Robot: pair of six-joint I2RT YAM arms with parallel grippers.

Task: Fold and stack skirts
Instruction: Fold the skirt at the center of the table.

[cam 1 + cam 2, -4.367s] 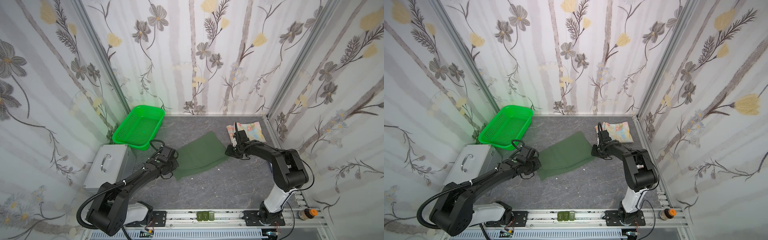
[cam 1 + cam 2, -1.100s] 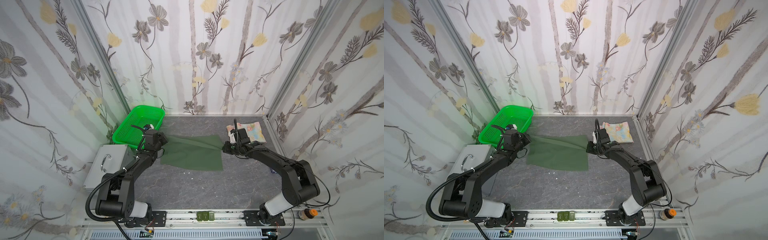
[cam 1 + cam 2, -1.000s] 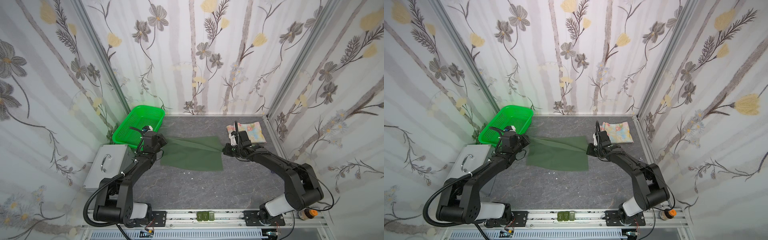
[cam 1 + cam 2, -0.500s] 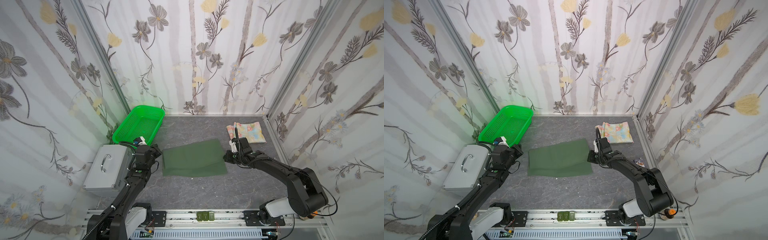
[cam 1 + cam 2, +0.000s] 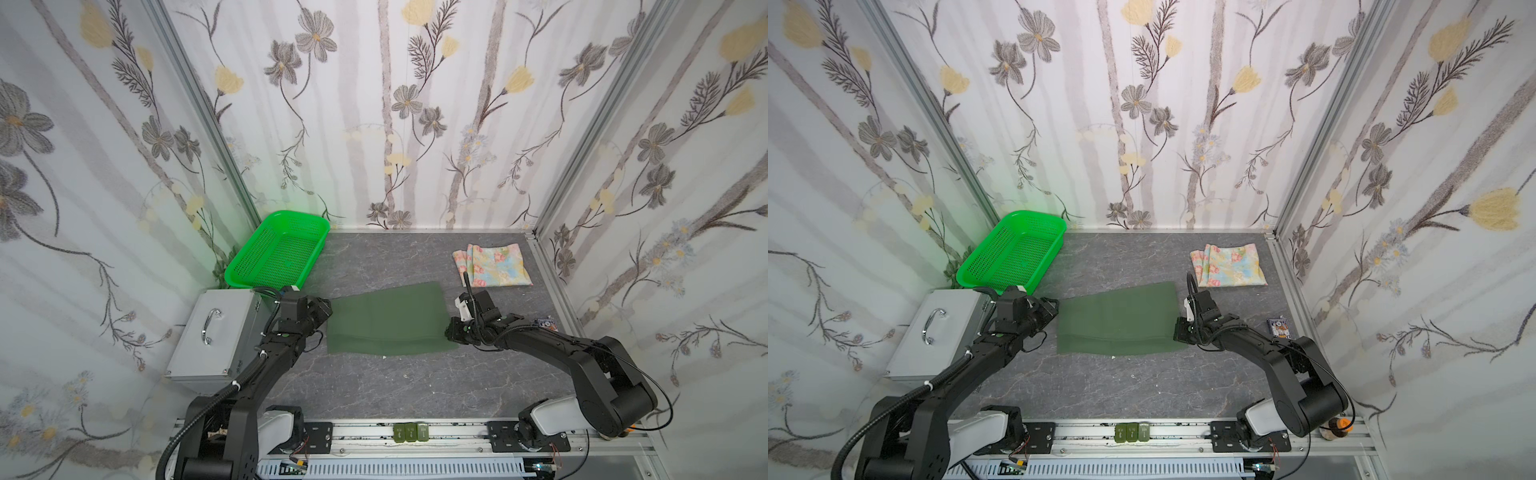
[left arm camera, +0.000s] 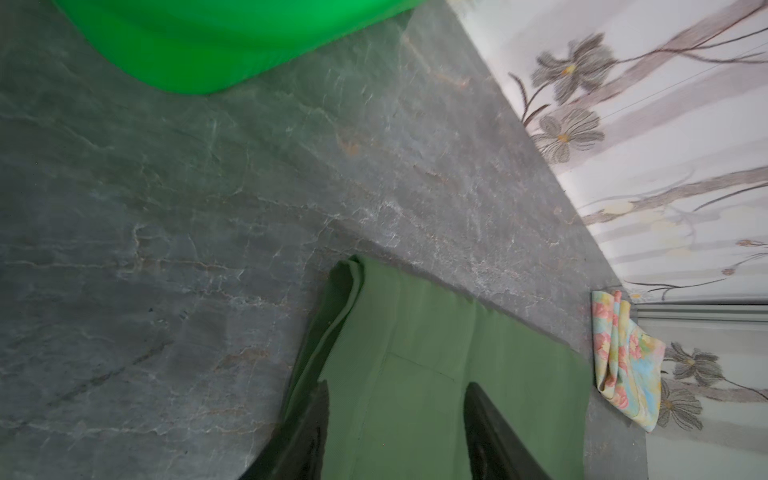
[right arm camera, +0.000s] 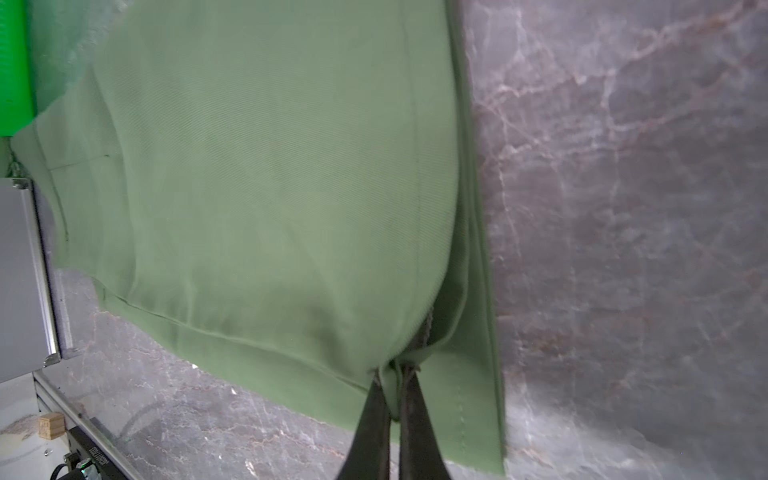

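Green skirt (image 7: 270, 187) corner sits hidden inside the right end effector (image 7: 394, 376).

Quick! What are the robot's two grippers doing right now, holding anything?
Left gripper: open, jaws apart over the dark green skirt, gripping nothing.
Right gripper: shut, pinching the dark green skirt's edge.

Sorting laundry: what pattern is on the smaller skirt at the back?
Floral skirt: pink flowers on pale yellow-blue, clearest in a top view.
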